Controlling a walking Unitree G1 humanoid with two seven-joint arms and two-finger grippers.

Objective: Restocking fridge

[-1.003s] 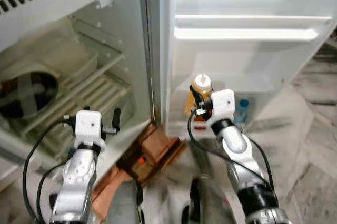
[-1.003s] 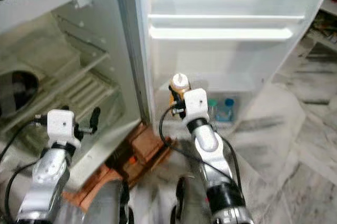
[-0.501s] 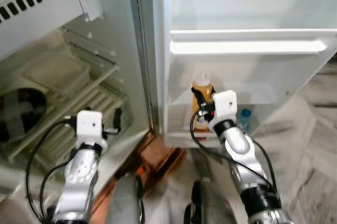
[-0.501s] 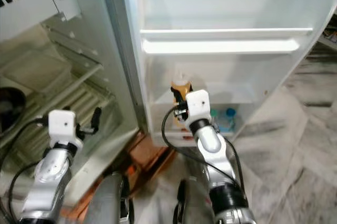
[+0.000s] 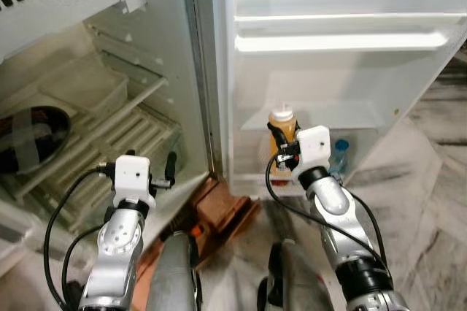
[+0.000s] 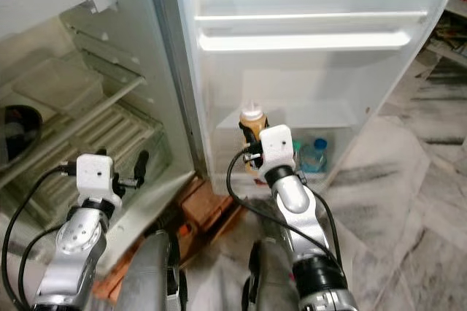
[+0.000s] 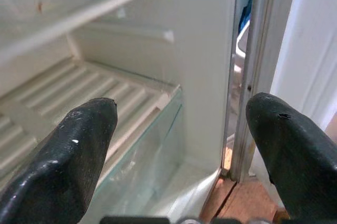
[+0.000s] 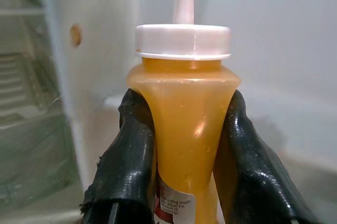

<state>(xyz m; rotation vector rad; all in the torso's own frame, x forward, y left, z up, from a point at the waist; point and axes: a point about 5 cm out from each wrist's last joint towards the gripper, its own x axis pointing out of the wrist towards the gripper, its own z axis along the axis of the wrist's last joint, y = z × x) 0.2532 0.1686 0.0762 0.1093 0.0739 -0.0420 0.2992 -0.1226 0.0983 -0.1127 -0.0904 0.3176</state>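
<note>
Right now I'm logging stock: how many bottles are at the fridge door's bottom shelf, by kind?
Orange sauce bottle, held in the right gripper: 1
Blue-capped clear bottle: 1
Green-capped clear bottle: 1
Total: 3

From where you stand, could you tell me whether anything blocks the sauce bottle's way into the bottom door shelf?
Nothing visible does. The right gripper holds the sauce bottle at the bottom door shelf; the water bottles stand beside it.
</note>
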